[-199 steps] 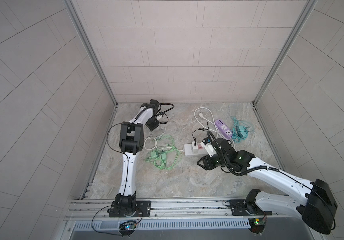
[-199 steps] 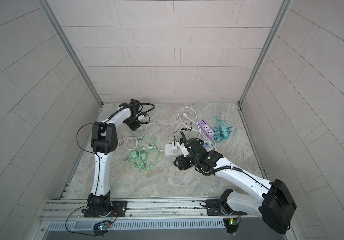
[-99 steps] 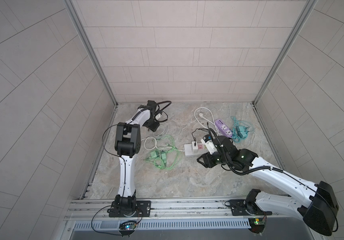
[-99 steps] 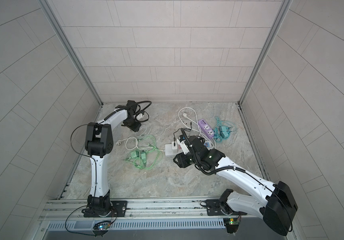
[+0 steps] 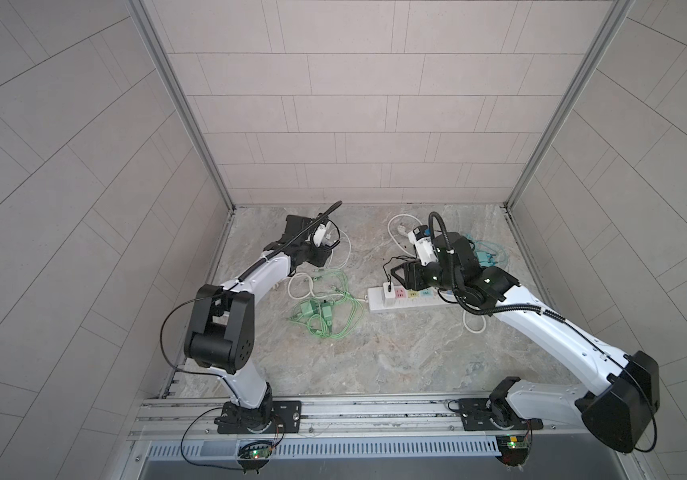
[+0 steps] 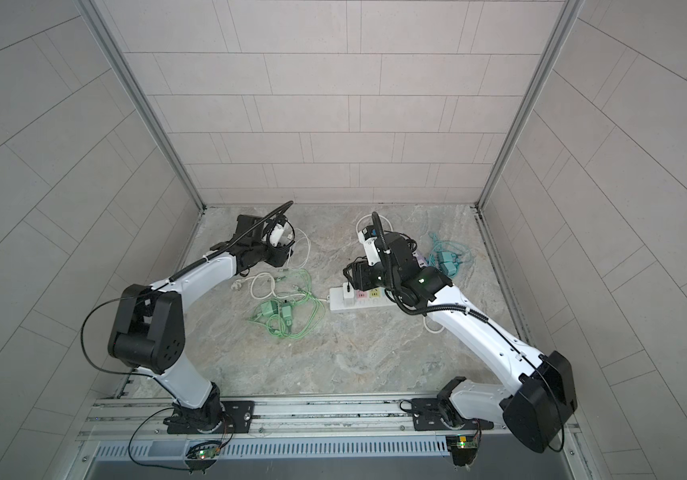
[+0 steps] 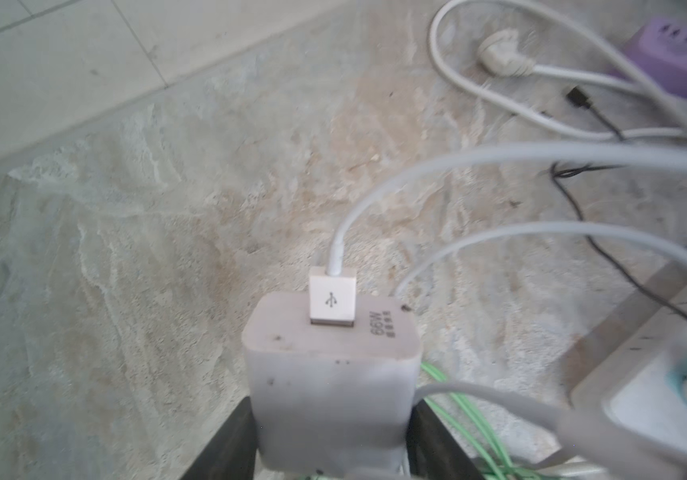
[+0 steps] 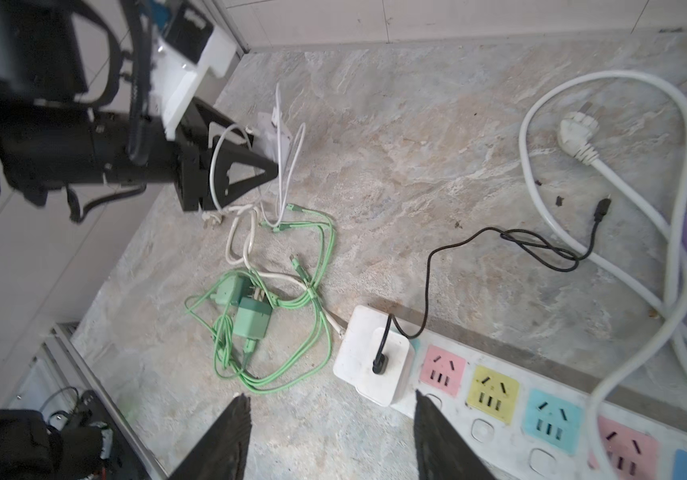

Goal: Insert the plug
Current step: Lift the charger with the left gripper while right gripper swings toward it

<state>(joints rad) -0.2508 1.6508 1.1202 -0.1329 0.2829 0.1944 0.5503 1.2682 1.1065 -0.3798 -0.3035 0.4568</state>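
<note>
left hand (image 7: 329,440) clamped on white charger (image 7: 329,374), upper left of tabletop (image 5: 375,353) in both top views | right hand (image 8: 331,415) half open, empty, above power strip (image 5: 400,306) mid-right | you: carry charger over, square it on the free pink socket (image 8: 443,370), push straight down, mind white cable (image 7: 375,195) slack

Both top views look down from front; wrist cams close, both w/ power strip (image 8: 495,392).
</note>
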